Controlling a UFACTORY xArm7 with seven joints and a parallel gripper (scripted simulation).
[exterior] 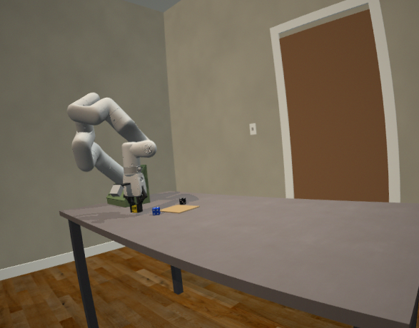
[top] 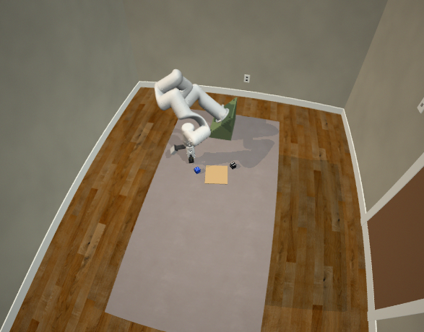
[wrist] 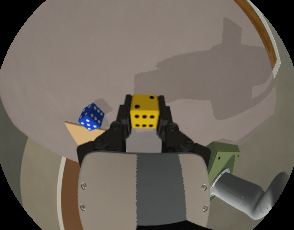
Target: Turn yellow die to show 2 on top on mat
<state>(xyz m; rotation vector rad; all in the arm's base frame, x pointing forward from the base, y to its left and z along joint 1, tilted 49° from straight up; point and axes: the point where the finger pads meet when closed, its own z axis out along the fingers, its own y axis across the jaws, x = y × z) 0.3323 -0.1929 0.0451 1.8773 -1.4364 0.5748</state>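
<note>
Gripping the yellow die [wrist: 146, 113] near the table's [exterior: 276, 228] far left corner, the gripper [wrist: 145, 128] should rotate it slowly, then lower it squarely onto the mat [top: 216, 175].

— Where does the mat [exterior: 180, 208] lie?
— On the surface [exterior: 276, 228], between two dice [exterior: 155, 210] [exterior: 183, 200].
— And the third die [wrist: 145, 113]?
— Between the fingers, off the mat, beside the nearer die.
</note>
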